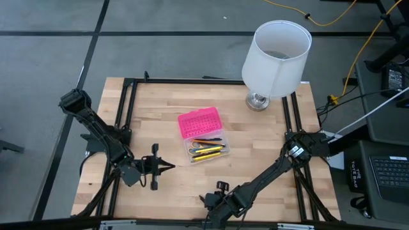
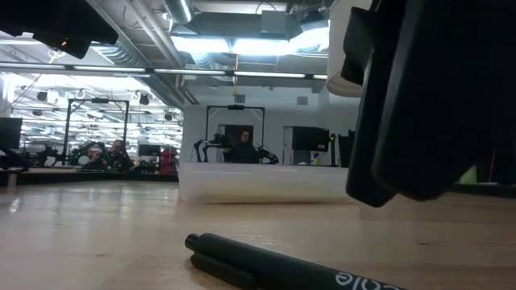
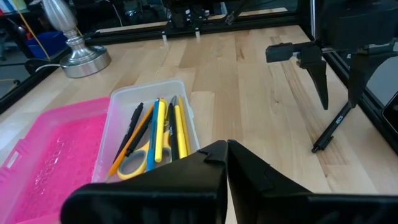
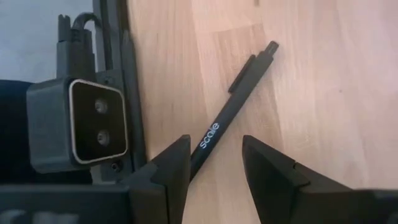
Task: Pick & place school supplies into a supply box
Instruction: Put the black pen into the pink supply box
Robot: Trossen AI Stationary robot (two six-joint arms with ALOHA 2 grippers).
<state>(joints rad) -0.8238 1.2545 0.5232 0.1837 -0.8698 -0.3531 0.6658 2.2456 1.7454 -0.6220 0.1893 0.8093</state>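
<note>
The supply box lies open at the table's middle, its clear base (image 1: pixel 206 150) next to its pink lid (image 1: pixel 199 122). Inside the base (image 3: pixel 149 106) lie several pens and pencils (image 3: pixel 163 127) and yellow-handled scissors (image 3: pixel 132 165). A black pen (image 4: pixel 231 102) lies flat on the wood by the table's near edge. My right gripper (image 4: pixel 216 142) hangs open just above it, one finger on each side, pointing steeply down. In the left wrist view its fingers (image 3: pixel 323 84) stand over the pen (image 3: pixel 333 129). My left gripper (image 1: pixel 171 167) is shut on nothing, left of the box.
A white lampshade on a silver base (image 1: pixel 275 54) stands at the far right. Black frame bars (image 1: pixel 131 89) run along the table's edges. A small camera block (image 4: pixel 87 121) sits on the near bar, close beside the black pen.
</note>
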